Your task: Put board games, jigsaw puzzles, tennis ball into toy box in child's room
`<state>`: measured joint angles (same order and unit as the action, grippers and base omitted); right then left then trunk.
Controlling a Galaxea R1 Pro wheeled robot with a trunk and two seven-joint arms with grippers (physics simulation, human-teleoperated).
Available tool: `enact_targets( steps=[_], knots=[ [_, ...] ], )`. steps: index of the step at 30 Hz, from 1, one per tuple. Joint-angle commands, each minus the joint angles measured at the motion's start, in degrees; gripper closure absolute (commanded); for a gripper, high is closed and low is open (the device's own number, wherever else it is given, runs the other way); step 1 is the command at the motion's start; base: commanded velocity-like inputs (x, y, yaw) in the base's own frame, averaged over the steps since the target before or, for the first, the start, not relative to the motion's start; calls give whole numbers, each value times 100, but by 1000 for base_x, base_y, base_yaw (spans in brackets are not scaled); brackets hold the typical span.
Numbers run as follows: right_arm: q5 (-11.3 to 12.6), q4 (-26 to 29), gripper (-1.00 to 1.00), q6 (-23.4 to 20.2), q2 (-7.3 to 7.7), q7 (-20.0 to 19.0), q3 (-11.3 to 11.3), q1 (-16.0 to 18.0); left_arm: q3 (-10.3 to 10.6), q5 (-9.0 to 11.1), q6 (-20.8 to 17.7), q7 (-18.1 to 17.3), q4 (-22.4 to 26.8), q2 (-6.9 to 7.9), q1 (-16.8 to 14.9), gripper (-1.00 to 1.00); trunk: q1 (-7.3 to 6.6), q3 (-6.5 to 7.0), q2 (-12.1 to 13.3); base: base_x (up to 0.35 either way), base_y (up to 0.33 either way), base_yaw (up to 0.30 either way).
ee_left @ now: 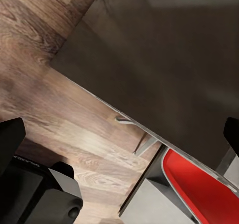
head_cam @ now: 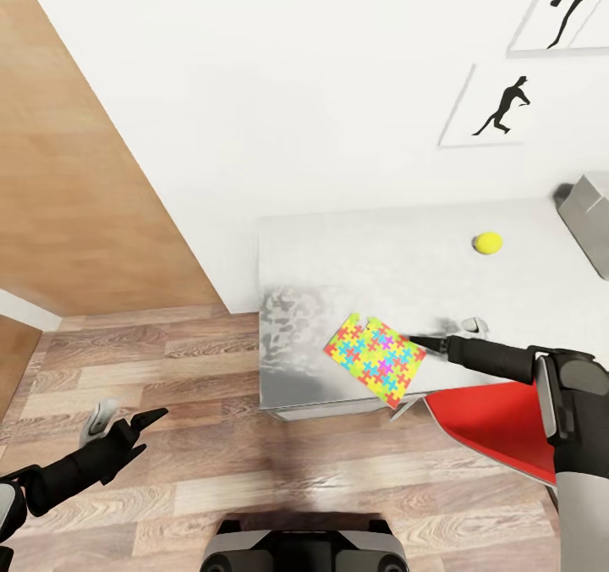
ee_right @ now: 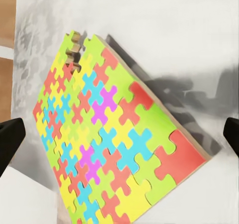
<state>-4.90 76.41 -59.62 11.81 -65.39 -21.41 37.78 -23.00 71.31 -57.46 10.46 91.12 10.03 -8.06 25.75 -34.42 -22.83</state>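
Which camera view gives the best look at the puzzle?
The right wrist view: the puzzle is large there, and single pieces and its edge are clear. The head view shows the puzzle small, near the table edge. The left wrist view gives floor and a red chair.

Setting: a rendered child's room in a home.
Floor: wood-plank flooring [head_cam: 194, 437], from 6 to 9 o'clock.
Walls: plain white wall [head_cam: 279, 73]; wood-panelled surface [head_cam: 68, 174] at 10 o'clock.
Decoration: framed dancer silhouettes [head_cam: 501, 107] at 1 o'clock.
Furniture: light-grey table [head_cam: 372, 267]; red chair [head_cam: 495, 428] at 4 o'clock.
Playthings: jigsaw puzzle [head_cam: 375, 359], tennis ball [head_cam: 487, 243], toy box [head_cam: 590, 217] at 3 o'clock.
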Motion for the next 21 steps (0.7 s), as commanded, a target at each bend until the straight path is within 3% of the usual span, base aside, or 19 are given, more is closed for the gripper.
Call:
enact_targets(
  steps=[1, 15, 21],
  knots=[
    [-47, -27, -100, -38, 2, 4, -11, 21, -4, 60, -23, 59, 4, 0, -3, -100, 3, -7, -9, 0, 5, 0],
    [-40, -125, -100, -38, 18, 198, -28, 70, 1, 58, -20, 61, -44, 3, -3, -100, 3, -7, -9, 0, 2, 0],
    [-47, -136, -100, -38, 33, 221, -145, 76, 4, 58, -20, 61, -69, 6, -3, -100, 3, -7, -9, 0, 0, 0]
  ],
)
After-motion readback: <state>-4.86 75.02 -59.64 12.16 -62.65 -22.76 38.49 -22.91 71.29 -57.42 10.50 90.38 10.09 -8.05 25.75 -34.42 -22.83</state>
